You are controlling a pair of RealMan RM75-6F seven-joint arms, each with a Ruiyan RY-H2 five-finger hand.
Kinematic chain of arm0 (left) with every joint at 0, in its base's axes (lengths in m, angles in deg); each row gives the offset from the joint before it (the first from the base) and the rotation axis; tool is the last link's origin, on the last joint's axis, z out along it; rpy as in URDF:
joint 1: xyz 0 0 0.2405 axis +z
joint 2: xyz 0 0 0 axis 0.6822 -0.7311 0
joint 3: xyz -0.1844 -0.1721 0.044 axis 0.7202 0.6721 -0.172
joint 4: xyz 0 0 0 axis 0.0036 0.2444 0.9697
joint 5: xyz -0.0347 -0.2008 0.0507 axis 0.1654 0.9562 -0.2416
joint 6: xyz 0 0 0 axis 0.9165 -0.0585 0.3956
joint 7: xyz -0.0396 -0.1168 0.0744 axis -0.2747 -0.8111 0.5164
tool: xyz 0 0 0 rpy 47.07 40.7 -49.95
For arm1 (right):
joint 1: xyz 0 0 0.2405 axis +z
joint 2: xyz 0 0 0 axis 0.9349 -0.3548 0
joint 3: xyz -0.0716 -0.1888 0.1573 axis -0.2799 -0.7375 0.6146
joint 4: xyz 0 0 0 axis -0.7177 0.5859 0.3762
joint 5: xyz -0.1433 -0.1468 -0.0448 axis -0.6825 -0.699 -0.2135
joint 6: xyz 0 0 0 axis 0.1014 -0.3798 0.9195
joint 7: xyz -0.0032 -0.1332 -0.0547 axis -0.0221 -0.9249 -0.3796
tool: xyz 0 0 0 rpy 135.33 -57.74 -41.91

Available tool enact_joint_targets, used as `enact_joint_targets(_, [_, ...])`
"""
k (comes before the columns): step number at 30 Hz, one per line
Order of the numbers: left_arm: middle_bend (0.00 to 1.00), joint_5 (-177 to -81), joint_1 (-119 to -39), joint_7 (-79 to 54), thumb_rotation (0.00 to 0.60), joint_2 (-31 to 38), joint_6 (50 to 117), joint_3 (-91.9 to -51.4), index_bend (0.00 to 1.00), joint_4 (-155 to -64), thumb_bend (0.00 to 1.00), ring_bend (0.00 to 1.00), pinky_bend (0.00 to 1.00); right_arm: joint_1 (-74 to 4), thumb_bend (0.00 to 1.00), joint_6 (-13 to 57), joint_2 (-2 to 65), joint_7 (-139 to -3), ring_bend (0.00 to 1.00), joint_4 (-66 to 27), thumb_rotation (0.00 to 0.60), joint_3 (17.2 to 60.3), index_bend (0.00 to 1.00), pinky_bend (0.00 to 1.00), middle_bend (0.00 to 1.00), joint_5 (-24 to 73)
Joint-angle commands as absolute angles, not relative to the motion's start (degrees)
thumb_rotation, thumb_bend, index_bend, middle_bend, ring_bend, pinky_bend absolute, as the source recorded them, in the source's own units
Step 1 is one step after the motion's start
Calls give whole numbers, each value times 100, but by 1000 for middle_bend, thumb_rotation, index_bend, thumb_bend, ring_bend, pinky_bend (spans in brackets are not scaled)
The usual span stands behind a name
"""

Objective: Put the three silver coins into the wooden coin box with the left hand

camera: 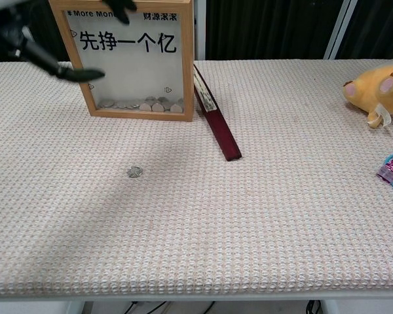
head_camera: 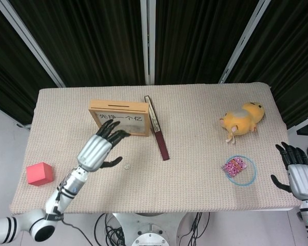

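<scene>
The wooden coin box (head_camera: 119,117) (camera: 132,60) stands upright at the table's back left, its glass front showing several silver coins (camera: 147,104) piled at the bottom. One silver coin (head_camera: 127,166) (camera: 134,171) lies flat on the cloth in front of the box. My left hand (head_camera: 98,148) hovers above the table just left of that coin, fingers spread and holding nothing; its dark fingertips (camera: 72,73) show at the chest view's top left. My right hand (head_camera: 297,174) hangs open off the table's right edge.
A dark red folded fan lies by the box's right side. A yellow plush toy (head_camera: 244,118) (camera: 380,88) lies at the right, with a blue ring holding a pink packet (head_camera: 238,168) nearer the front. A red cube (head_camera: 39,173) sits just inside the left edge.
</scene>
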State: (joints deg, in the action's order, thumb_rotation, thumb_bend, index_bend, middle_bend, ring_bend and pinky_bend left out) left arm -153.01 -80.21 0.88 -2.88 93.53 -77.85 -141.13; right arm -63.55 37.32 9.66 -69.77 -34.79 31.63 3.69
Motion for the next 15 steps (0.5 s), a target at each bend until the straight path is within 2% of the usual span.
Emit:
enact_joint_targets(1, [239,-15871,-7581,196,600,252,9673,-8322,234,-13301,240,51,18,-6386,228,3802,942,-6999,0,-3525,600,3155,0,0,0,334])
enact_joint_targets(7, [237,-16289,-7320,203,600,1164,9738,-8577,232,-11645,240,51,18,-6459,228,3888,898,-6996,0,-3555,600,3138,0,0,0,351])
enact_joint_targets(15, [233,-16132,-7237,-83,600,1930,9489,-8392,237,-10641,241,51,18,-6509,227,3920,881,-6930,0,-3512,600,3126,0,0,0,372])
